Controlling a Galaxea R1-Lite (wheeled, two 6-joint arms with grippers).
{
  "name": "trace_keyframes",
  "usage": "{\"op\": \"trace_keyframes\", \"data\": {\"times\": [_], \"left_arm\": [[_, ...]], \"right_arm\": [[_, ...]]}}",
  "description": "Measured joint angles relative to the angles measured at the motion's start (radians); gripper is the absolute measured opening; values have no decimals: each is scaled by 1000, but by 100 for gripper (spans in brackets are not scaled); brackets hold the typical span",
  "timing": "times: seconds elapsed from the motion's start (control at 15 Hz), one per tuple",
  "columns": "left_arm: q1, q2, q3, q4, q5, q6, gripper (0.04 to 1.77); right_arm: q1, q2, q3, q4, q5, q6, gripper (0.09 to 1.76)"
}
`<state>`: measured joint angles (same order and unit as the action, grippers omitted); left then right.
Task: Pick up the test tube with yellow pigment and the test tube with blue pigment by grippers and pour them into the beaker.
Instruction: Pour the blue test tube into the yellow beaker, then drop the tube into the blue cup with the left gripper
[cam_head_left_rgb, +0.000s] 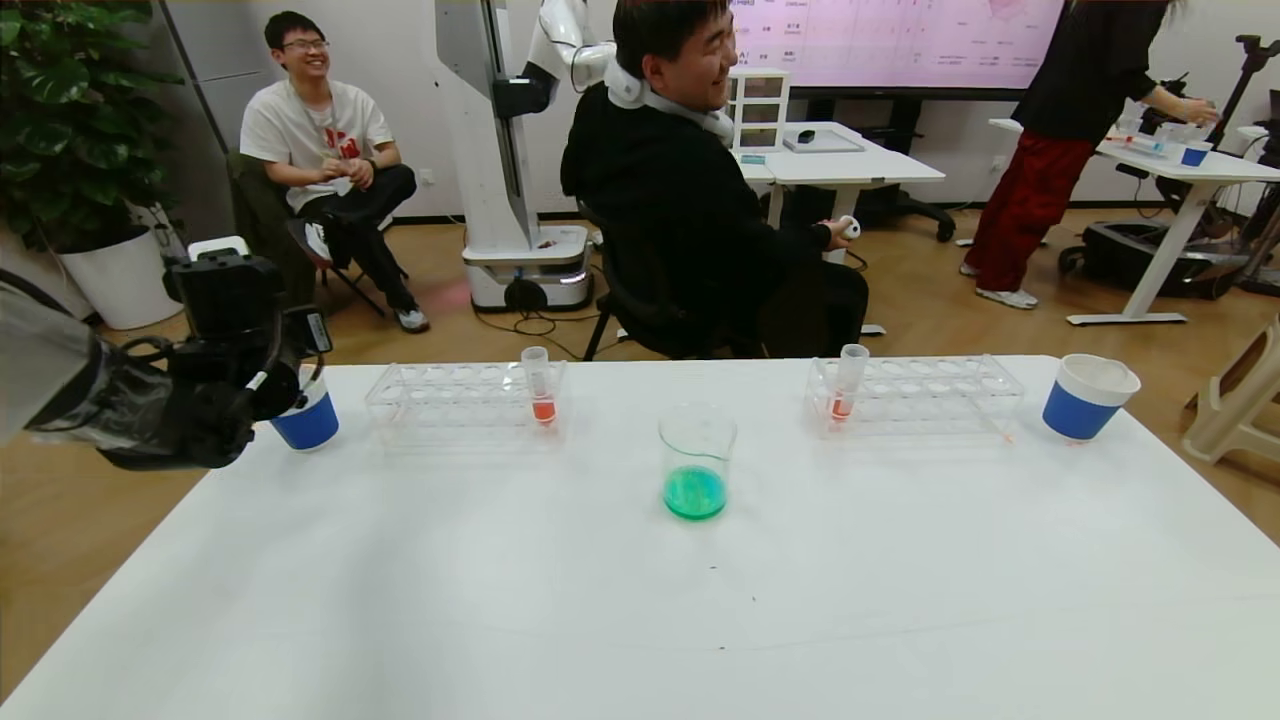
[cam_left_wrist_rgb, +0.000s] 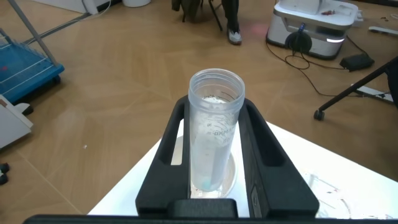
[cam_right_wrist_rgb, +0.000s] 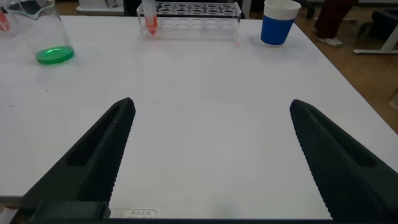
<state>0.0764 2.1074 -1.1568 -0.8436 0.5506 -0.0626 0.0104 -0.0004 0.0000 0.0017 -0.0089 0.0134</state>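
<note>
My left gripper (cam_head_left_rgb: 285, 392) is at the table's far left corner, over a blue-and-white paper cup (cam_head_left_rgb: 310, 425). In the left wrist view it (cam_left_wrist_rgb: 214, 109) is shut on the test tube with blue pigment (cam_left_wrist_rgb: 214, 140). The tube is clear and nearly empty, with a small blue trace at its tip, which hangs over the cup's white inside (cam_left_wrist_rgb: 239, 180). The beaker (cam_head_left_rgb: 697, 462) stands mid-table with green liquid in it; it also shows in the right wrist view (cam_right_wrist_rgb: 43, 34). My right gripper (cam_right_wrist_rgb: 211, 104) is open and empty above bare table. The test tube with yellow pigment is out of view.
Two clear racks (cam_head_left_rgb: 465, 400) (cam_head_left_rgb: 915, 395) stand at the back, each with one orange-red tube (cam_head_left_rgb: 540, 385) (cam_head_left_rgb: 848, 382). A second paper cup (cam_head_left_rgb: 1087, 397) stands at the far right. People sit and stand beyond the table's far edge.
</note>
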Motion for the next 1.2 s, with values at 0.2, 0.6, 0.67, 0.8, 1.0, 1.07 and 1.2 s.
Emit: {"op": "trace_keyframes", "data": {"times": [0.2, 0.6, 0.67, 0.8, 1.0, 1.07, 1.2], "left_arm": [[4, 17, 56, -17, -1, -3, 49], [19, 26, 77, -19, 1, -11, 163], [19, 26, 77, -28, 1, -11, 175], [19, 23, 79, -74, 1, -4, 175], [6, -13, 72, -67, -17, 22, 175], [-11, -30, 68, -65, -40, 35, 175], [-79, -62, 67, -62, -97, 39, 175]], "right_arm": [[0, 0, 0, 0, 0, 0, 174], [0, 0, 0, 0, 0, 0, 174], [0, 0, 0, 0, 0, 0, 174], [0, 0, 0, 0, 0, 0, 174], [0, 0, 0, 0, 0, 0, 174], [0, 0, 0, 0, 0, 0, 174], [0, 0, 0, 0, 0, 0, 174]]}}
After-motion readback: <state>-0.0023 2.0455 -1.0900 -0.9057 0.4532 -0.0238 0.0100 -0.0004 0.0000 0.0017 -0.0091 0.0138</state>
